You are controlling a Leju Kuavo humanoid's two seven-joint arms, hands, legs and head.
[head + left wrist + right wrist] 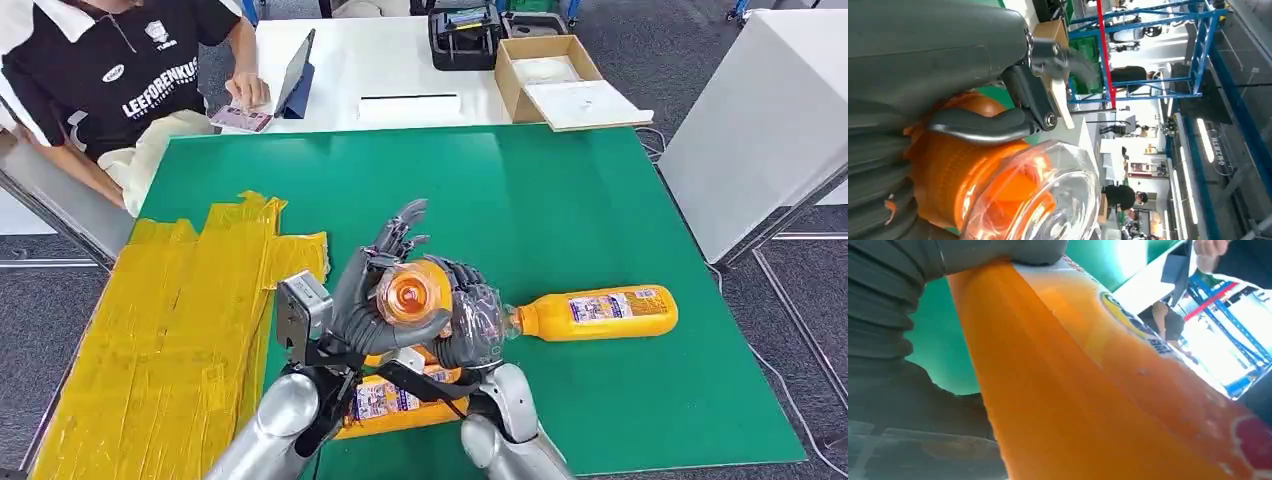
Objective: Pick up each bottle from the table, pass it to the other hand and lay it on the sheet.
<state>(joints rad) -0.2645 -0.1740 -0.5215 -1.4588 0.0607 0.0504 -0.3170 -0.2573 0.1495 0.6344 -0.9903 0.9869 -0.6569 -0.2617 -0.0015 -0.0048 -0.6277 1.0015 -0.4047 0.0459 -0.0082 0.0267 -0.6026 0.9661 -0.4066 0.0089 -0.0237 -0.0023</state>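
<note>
Handover in mid-air: the clear plastic bottle of orange drink (412, 300) stands base-up between both hands, fingers (398, 238) of the left hand (365, 300) and the right hand (470, 315) wrapped around it. The right should release only once the left grips firmly. Beyond the fingers lie a second orange bottle (598, 312) on the green table (560, 190) and a yellow taped sheet (170, 330); a seated person (120, 80) watches.

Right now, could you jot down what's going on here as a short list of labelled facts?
Held bottle: orange bottle, base toward the head camera, lifted above the green mat
Left hand: wrapped around that bottle
Right hand: also on that bottle
Bottle on the mat: second orange bottle lying on its side, right of the hands
Sheet: yellow sheet at the table's left, no bottle on it
Nearby: a person sits at the far left
</note>
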